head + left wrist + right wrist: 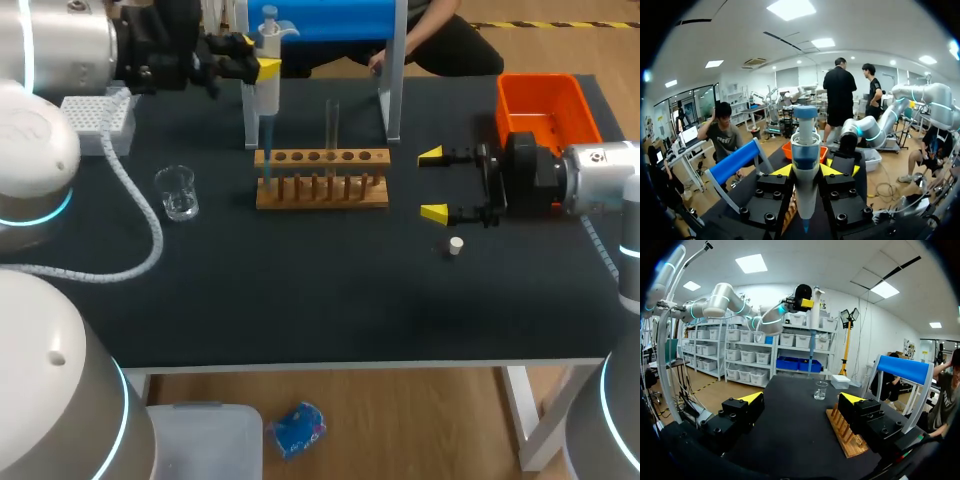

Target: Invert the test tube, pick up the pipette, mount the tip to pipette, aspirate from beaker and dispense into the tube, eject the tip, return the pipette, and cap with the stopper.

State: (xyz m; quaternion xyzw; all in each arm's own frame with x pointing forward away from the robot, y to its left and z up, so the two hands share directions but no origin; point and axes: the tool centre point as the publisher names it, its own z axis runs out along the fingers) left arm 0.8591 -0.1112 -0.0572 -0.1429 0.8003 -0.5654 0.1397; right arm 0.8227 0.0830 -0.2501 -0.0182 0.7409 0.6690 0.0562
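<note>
Standing across the middle of the black table (pixel 300 300), the wooden rack (pixel 322 190) is the main obstacle. The white posts of the blue-topped pipette stand (pixel 392 90) rise just behind it, at its twelve to one o'clock.

The left gripper (pixel 806 171) hangs over the rack's left end, at about its eleven o'clock. It is clenched on the pipette (pixel 268 95), with a finger on either side of the barrel. The pipette is upright and its blue tip (pixel 266 170) points down at the rack's leftmost holes. Whether tip and rack touch cannot be told.

The right gripper (pixel 433 184) sits at the rack's three o'clock, near it but apart, released with its fingers wide and nothing between them. The small white stopper (pixel 456 245) lies on the table at this gripper's five o'clock, just beside the nearer finger. A ribbed white hose (pixel 150 240) curves across the table past the beaker.

The clear test tube (pixel 332 125) stands upright in a rack hole right of the middle, and its contents cannot be made out. The glass beaker (pixel 177 192) is at the rack's nine o'clock, well apart, and I cannot tell whether it holds liquid. The white tip box (pixel 100 118), its top a grid, sits at the beaker's eleven o'clock. The orange bin (pixel 545 95) is at the right gripper's one o'clock.
</note>
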